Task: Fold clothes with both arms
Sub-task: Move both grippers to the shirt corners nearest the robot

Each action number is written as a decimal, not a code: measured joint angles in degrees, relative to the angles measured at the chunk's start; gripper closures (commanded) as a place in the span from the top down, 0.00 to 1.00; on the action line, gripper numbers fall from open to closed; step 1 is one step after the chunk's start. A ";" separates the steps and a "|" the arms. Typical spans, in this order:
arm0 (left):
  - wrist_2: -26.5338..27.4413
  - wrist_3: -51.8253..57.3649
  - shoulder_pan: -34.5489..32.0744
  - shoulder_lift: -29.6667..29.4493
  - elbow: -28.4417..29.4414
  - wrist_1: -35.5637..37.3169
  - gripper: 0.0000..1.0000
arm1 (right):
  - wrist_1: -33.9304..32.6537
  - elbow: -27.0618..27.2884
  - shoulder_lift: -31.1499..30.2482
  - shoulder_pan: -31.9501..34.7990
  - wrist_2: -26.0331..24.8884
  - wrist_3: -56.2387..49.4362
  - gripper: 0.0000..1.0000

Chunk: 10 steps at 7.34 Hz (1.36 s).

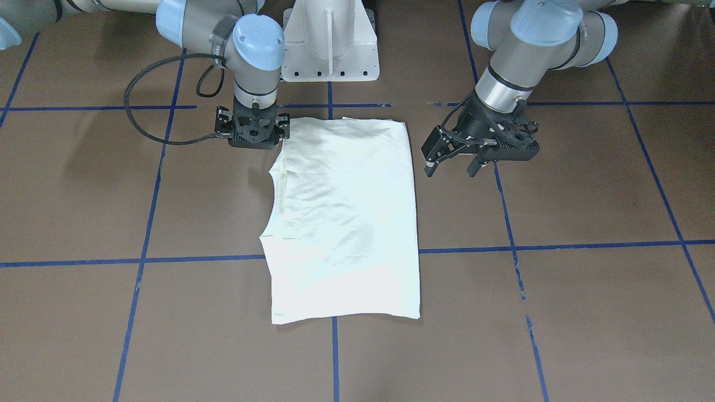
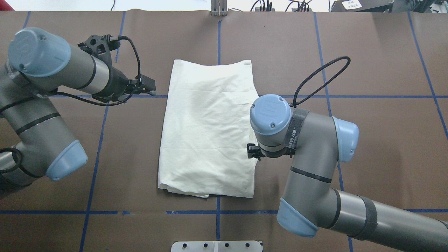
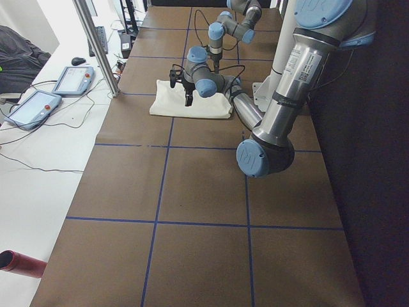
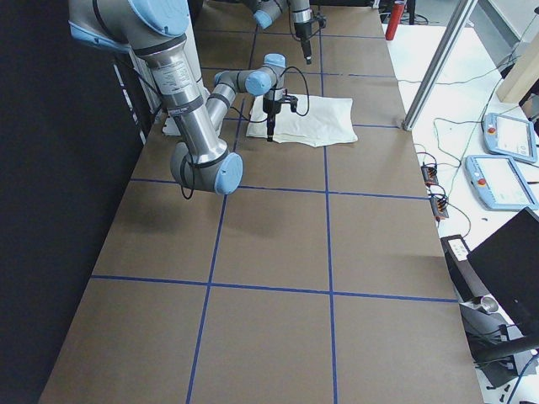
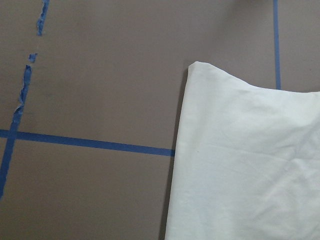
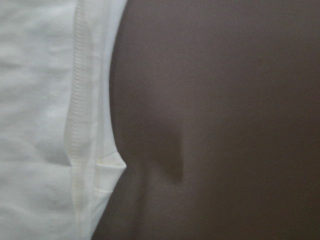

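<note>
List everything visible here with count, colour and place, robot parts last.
cream-white folded shirt: 1, cream-white, flat at table centre, no print showing.
brown table covering with blue tape grid: 1, brown, under the shirt.
grey handheld control tablets: 2, grey-blue, on the white side bench.
white pedestal base: 1, white, between the arms.
silver-grey jointed arms with light-blue caps: 2, either side of the shirt.
left gripper: 1, black, open, beside the shirt, not touching.
right gripper: 1, black, at the shirt's opposite edge, fingers hidden.
</note>
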 measured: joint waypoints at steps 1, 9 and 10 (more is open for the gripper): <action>0.44 -4.91 2.88 0.76 -0.28 -0.06 1.00 | 2.59 2.42 -0.22 0.49 0.05 0.17 1.00; 14.70 -33.93 25.18 6.39 -0.34 -2.10 0.09 | 17.16 7.22 -4.18 0.60 2.14 6.84 1.00; 14.70 -33.99 25.23 6.16 -0.42 -2.05 0.00 | 17.22 7.16 -4.23 0.60 2.17 7.03 1.00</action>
